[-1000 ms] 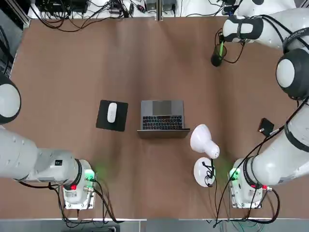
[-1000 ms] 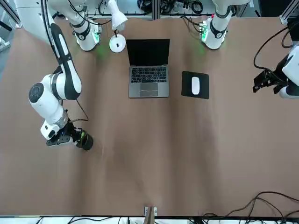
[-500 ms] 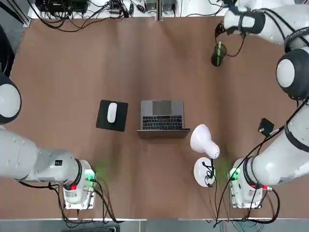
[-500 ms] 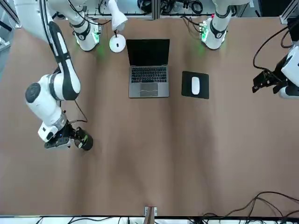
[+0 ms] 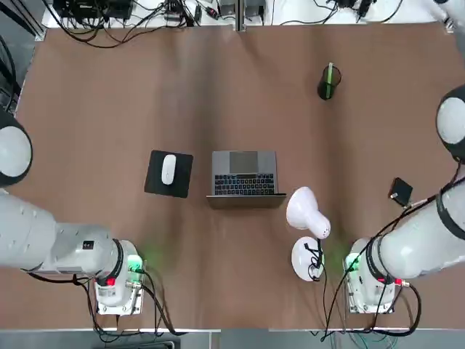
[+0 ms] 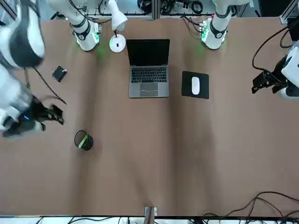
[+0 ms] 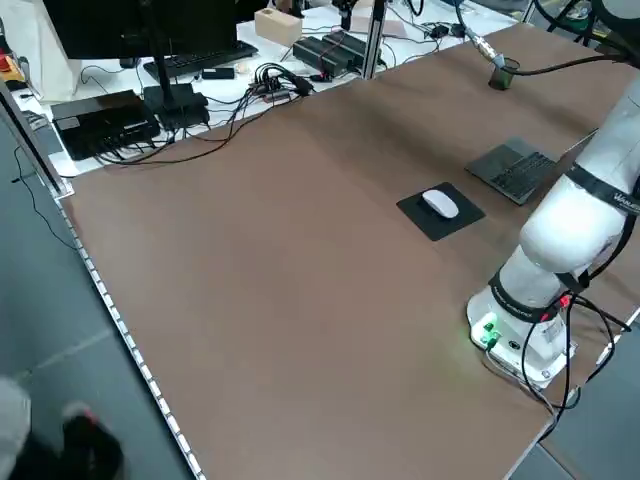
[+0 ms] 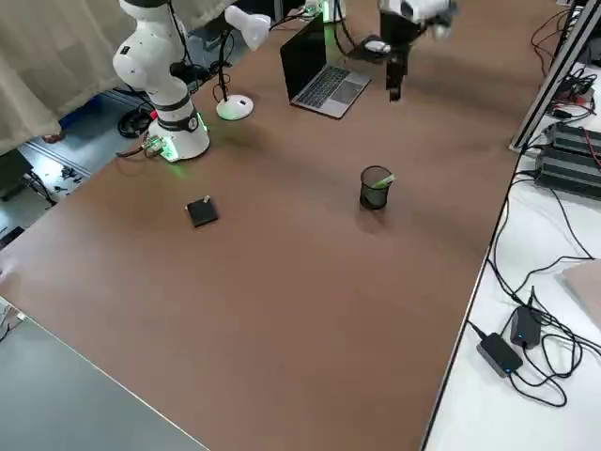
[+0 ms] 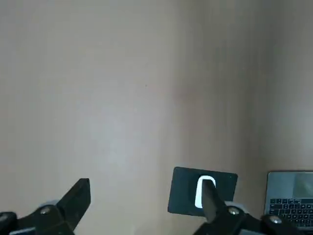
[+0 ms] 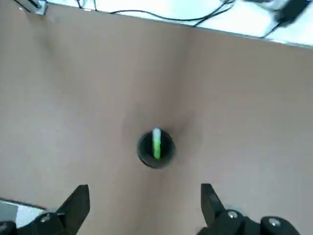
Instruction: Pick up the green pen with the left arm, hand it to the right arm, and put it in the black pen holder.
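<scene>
The black pen holder point(image 5: 328, 86) stands alone on the far right part of the table. The green pen point(image 5: 329, 73) stands inside it, its tip leaning on the rim. From the right wrist view, the holder point(image 10: 155, 149) and the pen point(image 10: 156, 143) lie well below my right gripper point(image 10: 144, 192), which is open and holds nothing. In the front view that gripper point(image 6: 56, 115) is a blur off to the holder's point(image 6: 84, 141) side, near the table's edge. My left gripper point(image 6: 257, 84) hangs open and empty over the table's left side, beyond the mouse pad.
A laptop point(image 5: 244, 174) sits mid-table with a white mouse point(image 5: 168, 169) on a black pad point(image 5: 155, 183) beside it. A white desk lamp point(image 5: 306, 211) stands near the right arm's base. A small black square gadget point(image 5: 400, 192) lies at the right. Cables point(image 5: 131, 16) crowd the far edge.
My right gripper opened and let go of the green pen, which now stands in the holder. It then pulled up and away toward the right edge. The left arm stayed still.
</scene>
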Controlling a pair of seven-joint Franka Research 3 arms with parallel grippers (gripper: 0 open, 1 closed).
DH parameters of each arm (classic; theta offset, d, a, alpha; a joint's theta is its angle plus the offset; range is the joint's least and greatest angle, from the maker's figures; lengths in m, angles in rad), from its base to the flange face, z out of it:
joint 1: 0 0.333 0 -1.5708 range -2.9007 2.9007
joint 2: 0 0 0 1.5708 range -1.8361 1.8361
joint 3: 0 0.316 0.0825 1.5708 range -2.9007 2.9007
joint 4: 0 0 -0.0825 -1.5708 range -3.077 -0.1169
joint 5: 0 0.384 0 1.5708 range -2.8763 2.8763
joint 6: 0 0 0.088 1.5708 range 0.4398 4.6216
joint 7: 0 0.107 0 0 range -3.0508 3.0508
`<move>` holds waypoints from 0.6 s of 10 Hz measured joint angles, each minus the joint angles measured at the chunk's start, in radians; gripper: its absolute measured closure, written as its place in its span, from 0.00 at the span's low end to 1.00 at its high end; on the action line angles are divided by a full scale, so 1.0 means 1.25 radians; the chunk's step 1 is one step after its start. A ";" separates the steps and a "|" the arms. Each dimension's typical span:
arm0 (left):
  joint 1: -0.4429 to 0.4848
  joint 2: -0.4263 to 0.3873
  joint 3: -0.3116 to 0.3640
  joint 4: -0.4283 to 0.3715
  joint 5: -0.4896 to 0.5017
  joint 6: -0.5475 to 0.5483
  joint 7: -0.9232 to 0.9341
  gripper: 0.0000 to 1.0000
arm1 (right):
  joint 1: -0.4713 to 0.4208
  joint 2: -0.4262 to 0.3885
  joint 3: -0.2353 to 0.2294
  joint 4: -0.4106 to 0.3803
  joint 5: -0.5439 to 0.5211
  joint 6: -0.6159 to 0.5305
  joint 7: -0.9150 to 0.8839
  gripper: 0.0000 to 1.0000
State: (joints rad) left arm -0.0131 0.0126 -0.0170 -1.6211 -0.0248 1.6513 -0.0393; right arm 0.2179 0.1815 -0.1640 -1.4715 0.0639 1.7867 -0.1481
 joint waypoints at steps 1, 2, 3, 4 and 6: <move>0.000 0.001 -0.001 0.000 0.000 0.000 0.000 0.00 | -0.001 -0.033 -0.002 0.027 -0.033 -0.063 0.004 0.00; 0.000 0.001 -0.001 0.000 0.000 0.000 0.000 0.00 | -0.002 -0.052 -0.003 0.059 -0.053 -0.121 0.006 0.00; 0.000 0.001 -0.001 0.000 0.000 0.000 0.000 0.00 | -0.002 -0.061 -0.003 0.085 -0.061 -0.158 0.009 0.00; 0.001 0.001 -0.001 0.000 0.000 0.000 0.000 0.00 | -0.003 -0.061 -0.003 0.096 -0.063 -0.169 0.011 0.00; 0.001 0.001 0.000 0.002 0.000 0.000 0.000 0.00 | -0.036 -0.043 -0.004 0.086 -0.062 -0.145 0.020 0.00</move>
State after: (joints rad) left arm -0.0114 0.0142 -0.0175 -1.6181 -0.0248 1.6514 -0.0399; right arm 0.1729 0.1272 -0.1690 -1.3640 -0.0136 1.6050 -0.1230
